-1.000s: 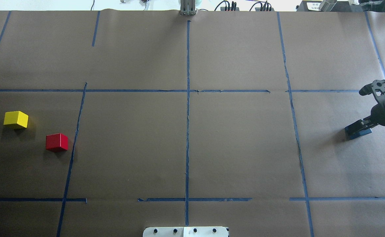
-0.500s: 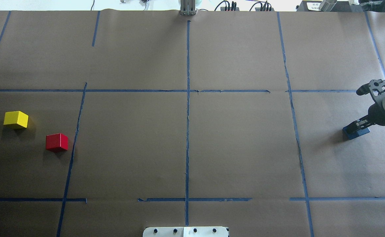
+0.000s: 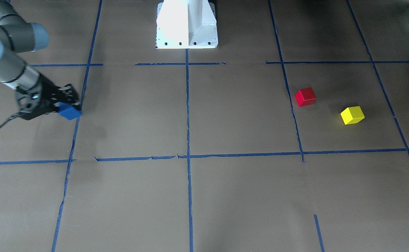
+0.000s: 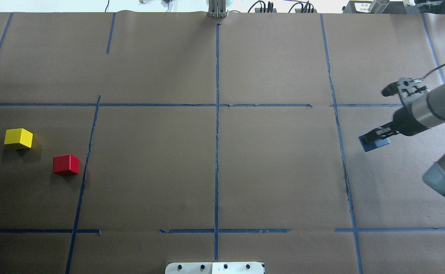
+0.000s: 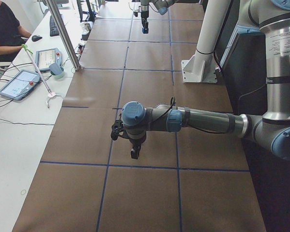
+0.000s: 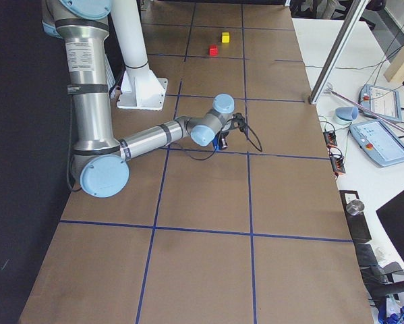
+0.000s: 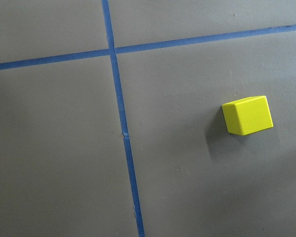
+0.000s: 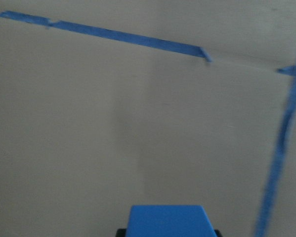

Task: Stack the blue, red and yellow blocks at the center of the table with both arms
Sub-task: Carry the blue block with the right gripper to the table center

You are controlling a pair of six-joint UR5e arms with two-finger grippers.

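My right gripper (image 4: 372,140) is shut on the blue block (image 4: 381,144) and holds it above the table at the right, just right of the right-hand tape line. The front view shows the same grip (image 3: 64,105) on the blue block (image 3: 69,111). The block fills the bottom of the right wrist view (image 8: 170,220). The red block (image 4: 66,164) and yellow block (image 4: 18,137) sit on the table at the far left, apart from each other. The left wrist view looks down on the yellow block (image 7: 247,115). My left gripper (image 5: 134,153) shows only in the exterior left view; I cannot tell its state.
Brown paper with blue tape lines (image 4: 217,125) covers the table. The robot's white base (image 3: 187,24) stands at the near middle edge. Operator tablets and cables (image 6: 377,135) lie on a side bench beyond the table's far edge.
My right gripper has moved left toward the table's middle with the blue block in it, and the arm reaches further into view. The red and yellow blocks have not moved.
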